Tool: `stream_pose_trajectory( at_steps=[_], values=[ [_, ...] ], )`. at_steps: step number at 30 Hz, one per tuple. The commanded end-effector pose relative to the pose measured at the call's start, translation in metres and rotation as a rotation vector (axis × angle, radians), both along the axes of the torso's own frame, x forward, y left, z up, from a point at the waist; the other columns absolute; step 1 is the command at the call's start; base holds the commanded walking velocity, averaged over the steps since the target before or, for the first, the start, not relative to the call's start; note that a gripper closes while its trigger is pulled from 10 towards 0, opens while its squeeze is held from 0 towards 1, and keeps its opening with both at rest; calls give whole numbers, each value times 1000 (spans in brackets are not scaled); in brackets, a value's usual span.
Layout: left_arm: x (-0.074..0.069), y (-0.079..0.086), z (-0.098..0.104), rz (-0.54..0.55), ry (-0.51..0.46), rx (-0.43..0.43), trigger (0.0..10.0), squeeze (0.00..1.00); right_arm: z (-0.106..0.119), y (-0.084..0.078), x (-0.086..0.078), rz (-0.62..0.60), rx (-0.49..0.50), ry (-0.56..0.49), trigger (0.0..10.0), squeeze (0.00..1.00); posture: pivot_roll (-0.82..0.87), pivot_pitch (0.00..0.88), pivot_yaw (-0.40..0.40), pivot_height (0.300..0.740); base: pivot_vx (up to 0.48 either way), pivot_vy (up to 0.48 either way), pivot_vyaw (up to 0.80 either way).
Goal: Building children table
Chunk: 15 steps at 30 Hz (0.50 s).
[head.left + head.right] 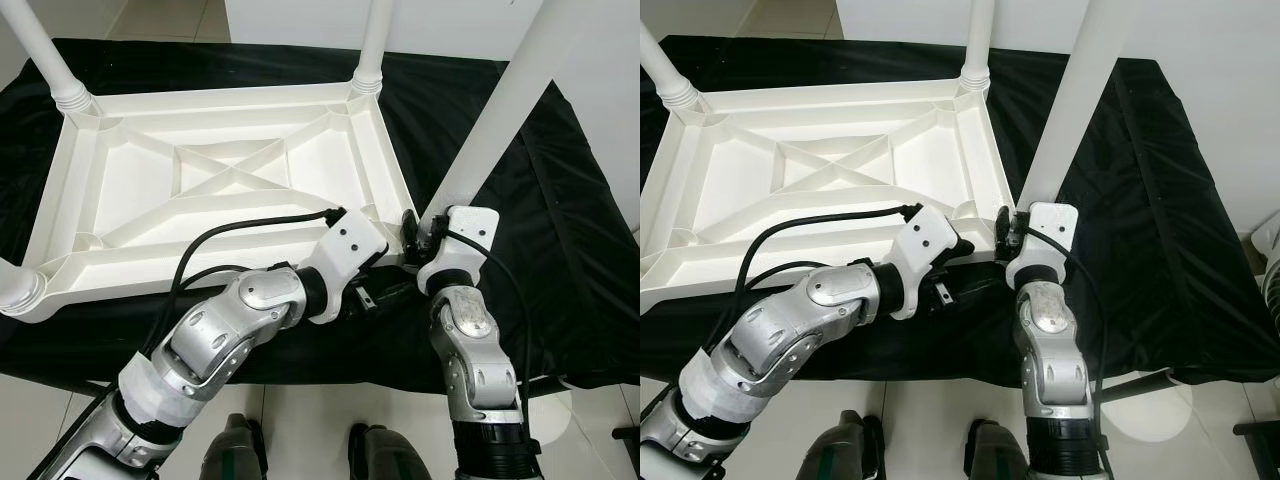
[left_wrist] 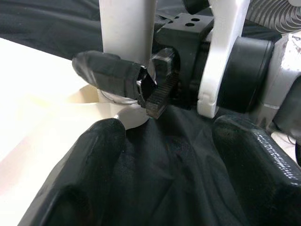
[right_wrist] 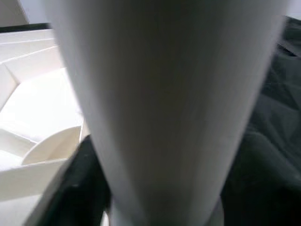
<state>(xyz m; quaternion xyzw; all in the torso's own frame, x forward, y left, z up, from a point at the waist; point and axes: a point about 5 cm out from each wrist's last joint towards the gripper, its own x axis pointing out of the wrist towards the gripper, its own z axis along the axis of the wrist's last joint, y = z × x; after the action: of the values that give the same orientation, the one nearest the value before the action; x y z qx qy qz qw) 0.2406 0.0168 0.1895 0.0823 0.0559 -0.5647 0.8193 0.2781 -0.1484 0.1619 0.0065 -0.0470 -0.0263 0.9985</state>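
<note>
In the head views, the white plastic tabletop [image 1: 230,180] lies upside down on a black cloth [image 1: 560,230], its ribbed underside facing up. Past the tabletop's right rim the cloth runs on bare and wide; pale floor tiles [image 1: 940,420] show on the near side of the tabletop. Three legs already stand in its corners: far left [image 1: 45,60], far right [image 1: 372,45] and near left [image 1: 15,285], each cut off by the frame edge. The fourth leg [image 1: 490,120] rises tilted from the tabletop's near right corner. The right gripper [image 1: 425,232] sits against that leg's foot, at the corner. The left gripper [image 1: 378,295] lies just off the tabletop's near rim, low over the cloth; its fingertips are hidden under the wrist housing.

In the left wrist view, the left gripper's two black fingers [image 2: 94,174] stand well apart with bare cloth between them, holding nothing. Beyond them, beside the tabletop's corner, one finger of the right gripper [image 2: 115,75] presses against the fourth leg [image 2: 127,33], clamped on it.

In the right wrist view, the fourth leg [image 3: 169,108] stands blurred and very close, its top cut off. The tabletop's ribs [image 3: 33,136] show beside it, and cloth on its other side.
</note>
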Motion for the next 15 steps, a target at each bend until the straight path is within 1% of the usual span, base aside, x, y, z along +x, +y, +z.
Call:
stream_pose_trajectory(
  at_steps=[1, 2, 4, 5, 6, 7, 8, 9, 10, 13, 15],
  values=[
    [-6, -2, -3, -85, 19, 4, 10000, 0, -3, -5, -2, 54, 0, 11, 10000, 1000, -56, 105, 9, 740, 0, 0, 0],
    [-6, -2, -3, -85, 19, 4, 10000, 0, -3, -5, -2, 54, 0, 11, 10000, 1000, -56, 105, 9, 740, 0, 0, 0],
    [-5, -2, -3, -83, 19, 3, 10000, 0, 0, -10, -3, 129, -32, -11, 10000, 1000, -55, 106, 8, 740, 0, 0, 0],
    [-5, -2, -3, -81, 20, 2, 10000, 0, 1, -12, -3, 184, -62, -16, 10000, 733, -59, 102, 8, 740, 0, 0, 0],
    [-5, -2, -3, -81, 20, 2, 10000, 0, 1, -12, -3, 184, -62, -16, 10000, 733, -59, 102, 8, 740, 0, 0, 0],
    [-5, -1, -3, -80, 21, 1, 10000, 0, 2, -14, -3, 216, -82, -17, 10000, 733, -59, 102, 8, 740, 0, 0, 0],
    [-5, -1, -4, -79, 22, 2, 10000, 0, 3, -18, -2, 280, -112, -22, 10000, 0, -61, 100, 7, 740, 0, 0, 0],
    [-5, -1, -4, -78, 22, 1, 10000, 0, 4, -21, -1, 357, -134, -25, 10000, 0, -62, 99, 6, 740, 0, 0, 0],
    [-5, -1, -4, -78, 22, 1, 10000, 0, 4, -21, -1, 357, -134, -25, 10000, 0, -62, 99, 6, 740, 0, 0, 0],
    [-5, -1, -4, -78, 20, 2, 10000, 0, 4, -26, 3, 491, -181, -15, 10000, 0, -62, 96, 3, 740, 0, 0, 0],
    [-5, -1, -4, -78, 20, 2, 10000, 0, 4, -26, 3, 491, -181, -15, 10000, 0, -62, 96, 3, 740, 0, 0, 0]
  ],
)
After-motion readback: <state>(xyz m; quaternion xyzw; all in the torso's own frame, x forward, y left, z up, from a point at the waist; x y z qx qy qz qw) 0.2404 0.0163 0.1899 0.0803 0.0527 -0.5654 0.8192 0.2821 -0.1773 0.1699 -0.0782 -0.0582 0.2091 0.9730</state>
